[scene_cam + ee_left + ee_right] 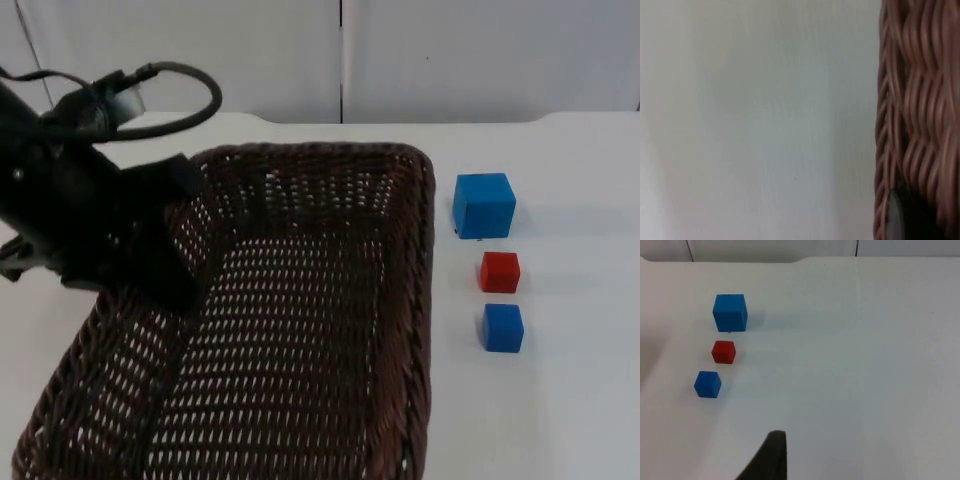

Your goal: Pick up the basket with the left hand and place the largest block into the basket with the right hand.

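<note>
Dark brown wicker, tightly woven, forms the rectangular basket point(300, 330), whose left rim the left gripper point(165, 270) clamps. Right of it, smooth cubes line up: large blue block point(484, 205), red block point(499, 272), small blue block point(502, 327). Whether the right gripper point(771, 460), hanging over bare white table point(865, 365), is open, I cannot tell.

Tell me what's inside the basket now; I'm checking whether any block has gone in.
The basket shows only its bare woven floor; the large blue block, red block and small blue block sit on the table. The left gripper covers its left wall.
</note>
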Available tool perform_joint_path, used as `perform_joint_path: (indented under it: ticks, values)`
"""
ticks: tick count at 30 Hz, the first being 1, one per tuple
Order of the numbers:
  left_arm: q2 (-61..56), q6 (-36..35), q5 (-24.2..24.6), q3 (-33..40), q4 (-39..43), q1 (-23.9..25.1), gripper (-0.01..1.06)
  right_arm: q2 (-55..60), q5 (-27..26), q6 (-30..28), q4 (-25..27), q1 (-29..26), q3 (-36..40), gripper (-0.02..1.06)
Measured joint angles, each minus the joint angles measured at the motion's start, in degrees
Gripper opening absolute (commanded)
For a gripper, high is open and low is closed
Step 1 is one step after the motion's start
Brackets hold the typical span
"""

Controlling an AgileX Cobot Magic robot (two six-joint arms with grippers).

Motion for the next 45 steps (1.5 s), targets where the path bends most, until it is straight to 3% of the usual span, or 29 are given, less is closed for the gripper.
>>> perform_joint_path:
  ticks: [8, 21, 45]
  values:
    - [0.0, 1.1, -2.5, 1.2, -0.9, 0.0, 0.00, 0.0, 0.0, 0.0, 0.0, 0.0, 0.0, 1.05]
    - [0.0, 1.2, -2.8, 1.2, -3.8, 0.0, 0.00, 0.0, 0.0, 0.0, 0.0, 0.0, 0.0, 1.05]
    - [0.0, -0.6, -6.3, 1.2, -2.8, 0.0, 0.00, 0.0, -0.1, 0.0, 0.0, 0.0, 0.0, 1.05]
